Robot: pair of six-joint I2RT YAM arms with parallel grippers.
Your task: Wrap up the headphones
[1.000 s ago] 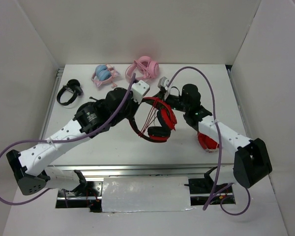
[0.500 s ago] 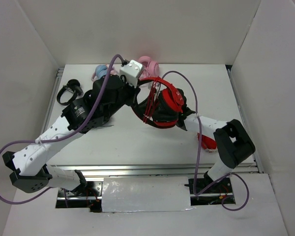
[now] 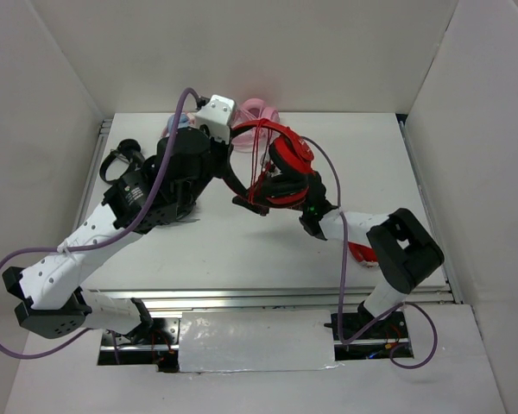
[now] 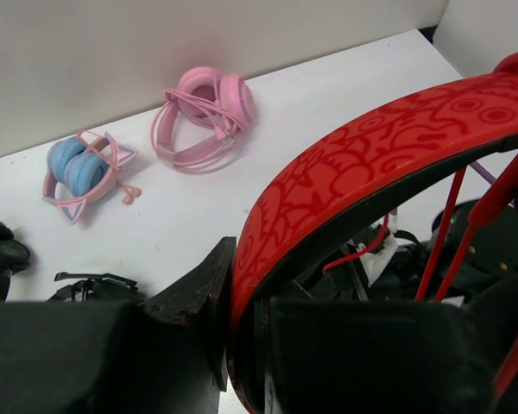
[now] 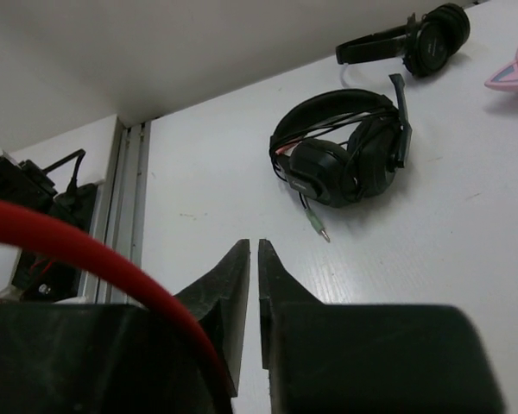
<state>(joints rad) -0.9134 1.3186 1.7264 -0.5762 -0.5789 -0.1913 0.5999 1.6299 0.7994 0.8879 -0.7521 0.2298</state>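
My left gripper is shut on the red patterned headband of the headphones and holds them above the table's middle back. In the left wrist view the headband is pinched between my fingers, and the thin red cable hangs in strands behind it. My right gripper sits low beside the lower black ear cushion and points left. In the right wrist view its jaws are almost together with nothing between them. The red cable drapes over the left side of this gripper.
A folded all-red pair lies by the right arm. Black headphones lie far left, and a second black pair lies under the left arm. Pink headphones and a blue-pink cat-ear pair lie at the back. White walls surround the table.
My left arm has lifted the headphones up and toward the back. My right arm has folded back and swung its gripper under them, pointing left. The cable strands now hang taut.
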